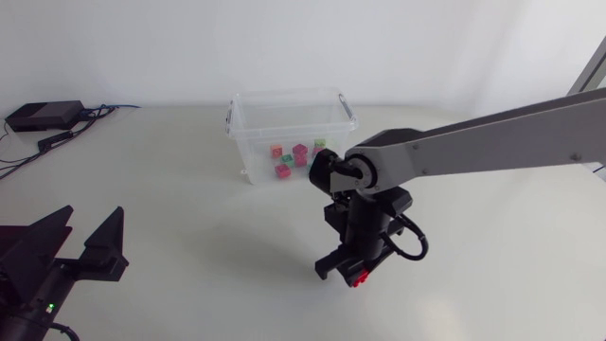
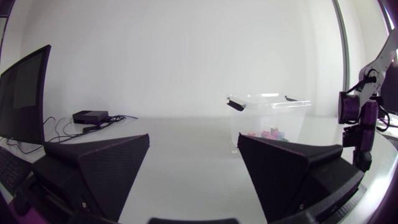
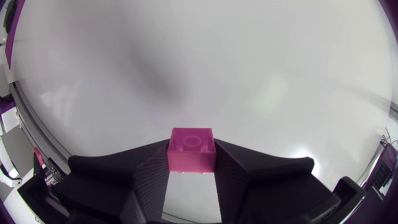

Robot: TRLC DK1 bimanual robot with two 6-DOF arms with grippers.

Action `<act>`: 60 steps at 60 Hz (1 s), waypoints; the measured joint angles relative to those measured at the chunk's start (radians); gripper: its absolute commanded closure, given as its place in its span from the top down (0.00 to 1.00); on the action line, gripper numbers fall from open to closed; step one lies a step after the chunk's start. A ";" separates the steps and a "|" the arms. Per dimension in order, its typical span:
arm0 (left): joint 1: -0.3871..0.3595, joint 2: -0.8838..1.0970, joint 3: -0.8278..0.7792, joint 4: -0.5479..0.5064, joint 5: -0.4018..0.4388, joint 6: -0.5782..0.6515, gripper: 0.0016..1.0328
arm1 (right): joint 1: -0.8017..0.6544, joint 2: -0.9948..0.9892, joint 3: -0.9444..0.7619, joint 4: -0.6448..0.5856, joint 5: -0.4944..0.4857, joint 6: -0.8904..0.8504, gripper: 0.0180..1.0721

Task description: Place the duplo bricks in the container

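Left pincer (image 1: 92, 225) sits at the desk's (image 1: 189, 208) near-left corner, fingers wide apart, nothing in it. At the back of the desk, near the wall: one clear container (image 1: 244, 142), open top, holding small bricks (image 1: 283, 170), red and green, roughly five; too small for an exact count. Right pincer (image 1: 348, 269) hangs low over the desk, clamped on one magenta brick (image 3: 191, 149), squarish, no clear long axis. Container lies beyond it and slightly left, well apart. Right arm (image 1: 492, 142) is nearer, so my guess: lift, carry over the rim, drop.
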 measured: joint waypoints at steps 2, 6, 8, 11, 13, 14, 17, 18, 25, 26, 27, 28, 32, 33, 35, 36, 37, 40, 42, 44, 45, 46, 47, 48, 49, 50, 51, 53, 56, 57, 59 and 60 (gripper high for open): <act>0.000 0.000 0.000 0.000 0.000 0.000 0.96 | -0.018 -0.025 0.032 -0.017 0.011 0.000 0.16; 0.000 0.000 0.000 0.000 0.000 0.000 0.96 | -0.055 -0.069 0.121 -0.028 0.045 0.000 0.16; 0.000 0.000 0.000 0.000 0.000 0.000 0.96 | -0.071 -0.087 0.171 -0.027 0.063 0.000 0.16; 0.000 0.000 0.000 0.000 0.000 0.000 0.96 | -0.093 -0.105 0.242 -0.026 0.078 0.000 0.16; 0.000 0.000 0.000 0.000 0.000 0.000 0.96 | -0.107 -0.114 0.292 -0.015 0.090 0.000 0.16; 0.000 0.000 0.000 0.000 0.000 0.000 0.96 | -0.111 -0.117 0.314 -0.005 0.100 0.000 0.16; 0.000 0.000 0.000 0.000 0.000 0.000 0.96 | -0.119 -0.122 0.358 0.040 0.134 -0.001 0.15; 0.000 0.000 0.000 0.000 0.000 0.000 0.96 | -0.120 -0.122 0.378 0.063 0.154 -0.002 0.15; 0.000 0.000 0.000 0.000 0.000 0.000 0.96 | -0.121 -0.090 0.460 0.132 0.184 -0.005 0.15; 0.000 0.000 0.000 0.000 0.000 0.000 0.96 | -0.121 -0.086 0.465 0.146 0.185 -0.005 0.15; 0.000 0.000 0.000 0.000 0.000 0.000 0.96 | -0.121 -0.079 0.472 0.170 0.187 -0.008 0.15; 0.000 0.000 0.000 0.000 0.000 0.000 0.96 | -0.121 -0.073 0.477 0.191 0.187 -0.008 0.15; 0.000 0.000 0.000 0.000 0.000 0.000 0.96 | -0.122 -0.053 0.488 0.283 0.206 -0.013 0.15; 0.000 0.000 0.000 0.000 0.000 0.000 0.96 | -0.122 -0.047 0.488 0.299 0.210 -0.016 0.15; 0.000 0.000 0.000 0.000 0.000 0.000 0.96 | -0.122 -0.036 0.492 0.368 0.220 -0.020 0.14; 0.000 0.000 0.000 0.000 0.000 0.000 0.96 | -0.122 -0.032 0.494 0.386 0.222 -0.024 0.14; 0.000 0.000 0.000 0.000 0.000 0.000 0.96 | -0.122 -0.026 0.497 0.408 0.227 -0.029 0.14; 0.000 0.000 0.000 0.000 0.000 0.000 0.96 | -0.122 -0.013 0.507 0.462 0.232 -0.035 0.14; 0.000 0.000 0.000 0.000 0.000 0.000 0.96 | -0.122 0.001 0.521 0.501 0.235 -0.035 0.14; 0.000 0.000 0.000 0.000 0.000 0.000 0.96 | -0.122 0.018 0.540 0.528 0.235 -0.035 0.14; 0.000 0.000 0.000 0.000 0.000 0.000 0.96 | -0.122 0.026 0.550 0.538 0.235 -0.035 0.14; 0.000 0.000 0.000 0.000 0.000 0.000 0.96 | -0.121 0.034 0.559 0.547 0.235 -0.035 0.14; 0.000 0.000 0.000 0.000 0.000 0.000 0.96 | -0.121 0.043 0.569 0.560 0.235 -0.035 0.14; 0.000 0.000 0.000 0.000 0.000 0.000 0.96 | -0.120 0.057 0.579 0.577 0.235 -0.035 0.14; 0.000 0.000 0.000 0.000 0.000 0.000 0.96 | -0.120 0.064 0.584 0.591 0.238 -0.035 0.14; 0.000 0.000 0.000 0.000 0.000 0.000 0.96 | -0.119 0.073 0.588 0.604 0.240 -0.035 0.14; 0.000 0.000 0.000 0.000 0.000 0.000 0.96 | -0.118 0.080 0.592 0.614 0.244 -0.035 0.14; 0.000 0.000 0.000 0.000 0.000 0.000 0.96 | -0.116 0.097 0.603 0.625 0.252 -0.035 0.14; 0.000 0.000 0.000 0.000 0.000 0.000 0.96 | -0.112 0.132 0.626 0.628 0.264 -0.035 0.15; 0.000 0.000 0.000 0.000 0.000 0.000 0.96 | -0.110 0.143 0.633 0.628 0.270 -0.035 0.16; 0.000 0.000 0.000 0.000 0.000 0.000 0.96 | -0.106 0.172 0.651 0.631 0.282 -0.039 0.23; 0.000 0.000 0.000 0.000 0.000 0.000 0.96 | -0.105 0.184 0.657 0.632 0.284 -0.039 0.26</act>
